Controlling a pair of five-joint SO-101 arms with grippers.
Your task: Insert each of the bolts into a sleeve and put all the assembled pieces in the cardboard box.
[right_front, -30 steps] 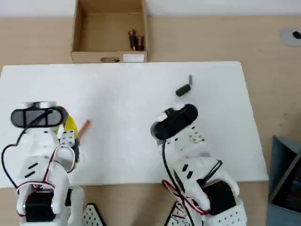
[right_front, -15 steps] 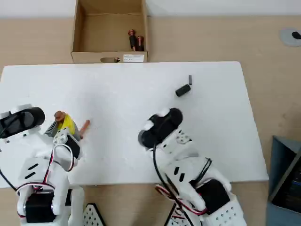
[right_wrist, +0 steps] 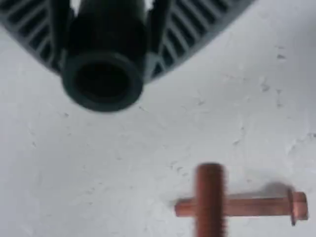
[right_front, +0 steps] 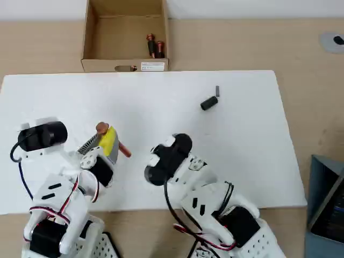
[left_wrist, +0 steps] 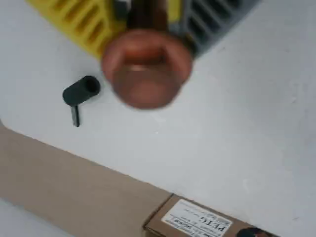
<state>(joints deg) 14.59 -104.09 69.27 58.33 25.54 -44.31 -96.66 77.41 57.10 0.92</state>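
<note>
Left hand (right_front: 102, 142): one yellow finger and one grey finger drawn nearly together, clamped on the shank of a copper bolt (left_wrist: 145, 66). The bolt's round head sticks out on one side of the fingers. The shank end sticks out on the other side, pointing toward the right arm. This hand is over the left part of the white sheet (right_front: 242, 161).

Right hand (right_wrist: 106, 49): grey ribbed fingers closed on a black sleeve (right_wrist: 103, 81), one finger on each side. The sleeve's open bore faces the wrist camera. In the high view this arm's dark wrist sits just right of the left hand, near the front middle of the sheet.

Loose bolt (right_wrist: 247, 206): lies flat on the sheet with its hex head at one end, out beyond the mouth of the gripped sleeve. In the right wrist view the shank of the clamped bolt crosses in front of it.

Spare sleeve (right_front: 209, 103): lies on the sheet toward its far right, well apart from both hands. A thin dark rod (right_front: 217, 91) lies just beside it, touching it.

Cardboard box (right_front: 86, 37): open-topped, standing on the table (right_front: 312, 54) against the sheet's far edge. Two assembled pieces (right_front: 155, 45) lie side by side inside, near its right wall
</note>
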